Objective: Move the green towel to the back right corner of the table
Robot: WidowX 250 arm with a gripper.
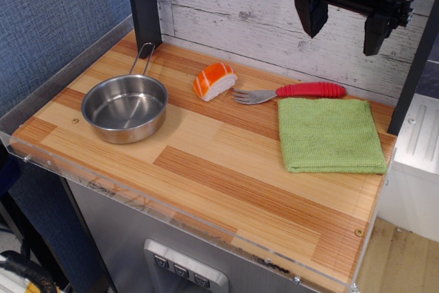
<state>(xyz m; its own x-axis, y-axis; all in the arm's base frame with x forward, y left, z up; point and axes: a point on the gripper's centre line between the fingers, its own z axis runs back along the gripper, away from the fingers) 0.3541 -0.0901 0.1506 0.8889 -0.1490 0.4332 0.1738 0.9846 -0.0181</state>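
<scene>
The green towel [330, 135] lies flat and folded on the table [206, 169] at its right side, close to the back wall and the right edge. My black gripper [346, 32] hangs open and empty high above the towel's back edge, well clear of it, with its two fingers spread apart.
A fork with a red handle [291, 92] lies along the towel's back edge. A salmon sushi piece [214, 80] sits mid-back. A steel pan [125, 106] stands at the left. A dark post [143, 5] rises at the back left; a white wooden wall runs behind.
</scene>
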